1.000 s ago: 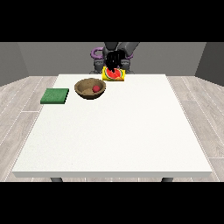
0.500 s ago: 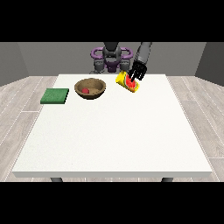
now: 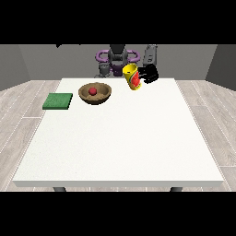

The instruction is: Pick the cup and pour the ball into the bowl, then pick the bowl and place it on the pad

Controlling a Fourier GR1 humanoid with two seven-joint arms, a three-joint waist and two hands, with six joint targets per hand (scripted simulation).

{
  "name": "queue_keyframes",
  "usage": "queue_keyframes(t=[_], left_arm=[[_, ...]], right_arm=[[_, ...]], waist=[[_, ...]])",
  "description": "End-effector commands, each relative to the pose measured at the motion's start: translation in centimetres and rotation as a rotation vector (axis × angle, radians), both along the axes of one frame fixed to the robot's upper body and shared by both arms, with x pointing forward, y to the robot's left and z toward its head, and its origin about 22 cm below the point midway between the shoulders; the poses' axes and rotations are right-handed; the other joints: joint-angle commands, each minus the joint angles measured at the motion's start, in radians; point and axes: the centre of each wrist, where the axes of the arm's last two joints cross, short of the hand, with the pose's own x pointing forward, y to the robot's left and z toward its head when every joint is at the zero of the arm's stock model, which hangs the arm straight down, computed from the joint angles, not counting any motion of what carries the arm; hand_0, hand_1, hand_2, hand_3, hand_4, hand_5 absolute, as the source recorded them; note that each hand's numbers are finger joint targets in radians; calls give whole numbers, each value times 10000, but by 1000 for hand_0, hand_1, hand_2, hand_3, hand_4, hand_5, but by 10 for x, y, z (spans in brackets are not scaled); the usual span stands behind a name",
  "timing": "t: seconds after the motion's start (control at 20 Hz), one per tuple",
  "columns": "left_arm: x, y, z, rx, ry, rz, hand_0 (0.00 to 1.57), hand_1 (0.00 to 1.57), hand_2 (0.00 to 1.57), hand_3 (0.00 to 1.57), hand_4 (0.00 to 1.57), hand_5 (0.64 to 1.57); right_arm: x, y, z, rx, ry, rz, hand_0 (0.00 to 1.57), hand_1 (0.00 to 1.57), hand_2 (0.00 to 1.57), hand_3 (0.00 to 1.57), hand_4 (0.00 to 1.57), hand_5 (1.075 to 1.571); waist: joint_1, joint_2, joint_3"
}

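A yellow cup (image 3: 132, 77) with a red patch hangs tilted above the table's far edge, right of the bowl. The black hand at the view's right (image 3: 148, 75) is curled round its right side. A brown wooden bowl (image 3: 95, 93) stands on the table at the far left of middle. A red ball (image 3: 93, 91) lies inside the bowl. A flat green pad (image 3: 58, 101) lies left of the bowl, near the table's left edge. Only the tips of the hand at the view's left show, at the top edge.
The large white table (image 3: 120, 138) stretches towards the camera. The robot's torso (image 3: 117, 59) stands behind the table's far edge. A grey wooden floor surrounds the table.
The hand with the cup has swung from the middle of the table's far edge to the right and then turned the cup more upright. The ball stays in the bowl.
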Motion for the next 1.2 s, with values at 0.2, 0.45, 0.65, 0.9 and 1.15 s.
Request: queue_keyframes(t=[0.2,0.45,0.65,0.9,1.15], left_arm=[[4,81,31,-4399,-2915,-2372,180,180,0,0,0,1562],[4,157,60,-4299,-2846,-3392,0,0,0,0,0,1547],[12,191,118,-3473,-3093,-3188,0,0,0,0,0,1531],[20,190,185,-2486,-3089,-3548,0,0,0,0,0,1518],[8,216,228,-1935,-3122,-3283,0,0,0,0,0,1523]], right_arm=[[-6,39,18,-34,-865,-330,0,0,0,0,488,1566],[-9,69,23,11,-1270,-616,0,0,0,0,492,1568],[4,70,-4,-118,-801,-381,0,0,0,0,476,1569],[27,59,-60,467,10,-654,0,0,0,0,397,1568],[32,32,-104,1151,240,-752,0,0,0,0,386,1570]], waist=[[713,1566,125],[845,2319,182],[600,2540,200],[919,2560,226],[772,2797,223]])
